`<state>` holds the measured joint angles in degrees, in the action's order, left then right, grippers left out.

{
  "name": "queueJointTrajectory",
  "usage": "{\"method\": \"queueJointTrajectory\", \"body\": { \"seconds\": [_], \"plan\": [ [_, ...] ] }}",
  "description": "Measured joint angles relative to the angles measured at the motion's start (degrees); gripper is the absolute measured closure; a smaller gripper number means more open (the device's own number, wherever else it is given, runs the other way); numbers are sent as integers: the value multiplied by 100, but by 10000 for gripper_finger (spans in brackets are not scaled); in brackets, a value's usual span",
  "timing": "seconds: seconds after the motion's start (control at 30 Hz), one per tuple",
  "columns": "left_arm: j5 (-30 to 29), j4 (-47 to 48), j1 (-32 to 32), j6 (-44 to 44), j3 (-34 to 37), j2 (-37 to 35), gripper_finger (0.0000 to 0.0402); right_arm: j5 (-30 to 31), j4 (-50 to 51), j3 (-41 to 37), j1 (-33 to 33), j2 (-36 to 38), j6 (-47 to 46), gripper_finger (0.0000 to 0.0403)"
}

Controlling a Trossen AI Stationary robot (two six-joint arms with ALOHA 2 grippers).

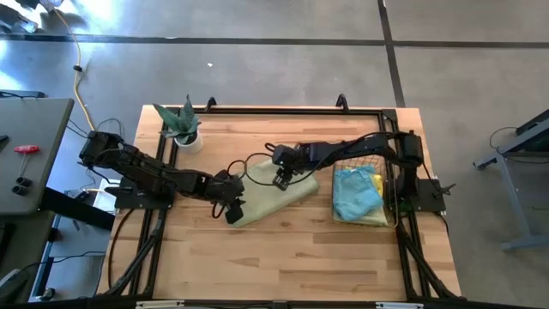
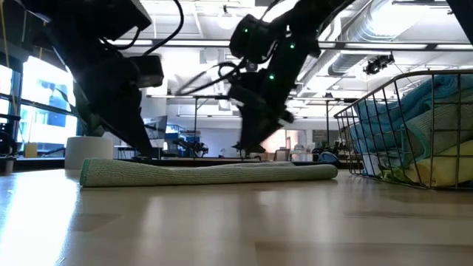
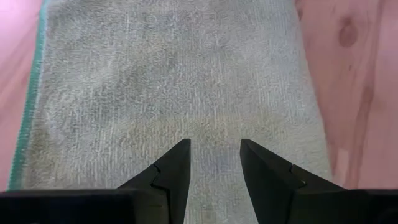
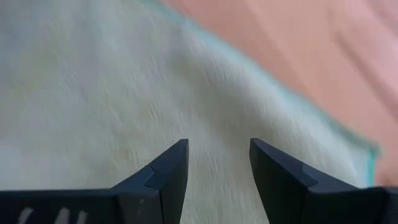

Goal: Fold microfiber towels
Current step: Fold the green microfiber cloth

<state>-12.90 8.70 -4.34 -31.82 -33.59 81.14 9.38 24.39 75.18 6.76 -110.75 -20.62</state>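
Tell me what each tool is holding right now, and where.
Nothing. Left tool and right tool are both open above the flat pale green microfiber towel.

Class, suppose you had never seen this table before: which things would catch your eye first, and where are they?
Most striking is the pale green towel lying flat at the table's middle, with both dark arms bent over it: the left gripper at its near-left corner, the right gripper above its centre, both open. Next comes the wire basket on the right, holding blue and yellow towels.

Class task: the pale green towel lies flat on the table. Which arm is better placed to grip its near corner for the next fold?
Probably the left: the left gripper, open, is over the pale green towel at its near-left corner; the right gripper, open, is over the towel's middle.
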Motion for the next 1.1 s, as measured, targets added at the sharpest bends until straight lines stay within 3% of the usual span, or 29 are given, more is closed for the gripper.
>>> {"method": "queueJointTrajectory", "body": {
  "seconds": [0.13, 0.3, 0.47, 0.77, 1.1],
  "plan": [
    [-266, -166, -39, 34, 136, -2, 271, -41, 1307, 235, -44, -5, -173, 240],
    [-472, -557, -2, 51, 259, -2, 271, 0, 1682, 197, -111, -12, -273, 240],
    [-740, -592, 30, 55, 281, 125, 271, 103, 1824, 197, -120, -31, -427, 240],
    [-379, -658, -61, -280, 248, 890, 271, 346, 1885, 197, -118, -29, -789, 240],
    [-398, -147, -380, -1209, 247, 731, 271, 375, 1202, 194, -107, -30, -768, 240]
  ]
}}
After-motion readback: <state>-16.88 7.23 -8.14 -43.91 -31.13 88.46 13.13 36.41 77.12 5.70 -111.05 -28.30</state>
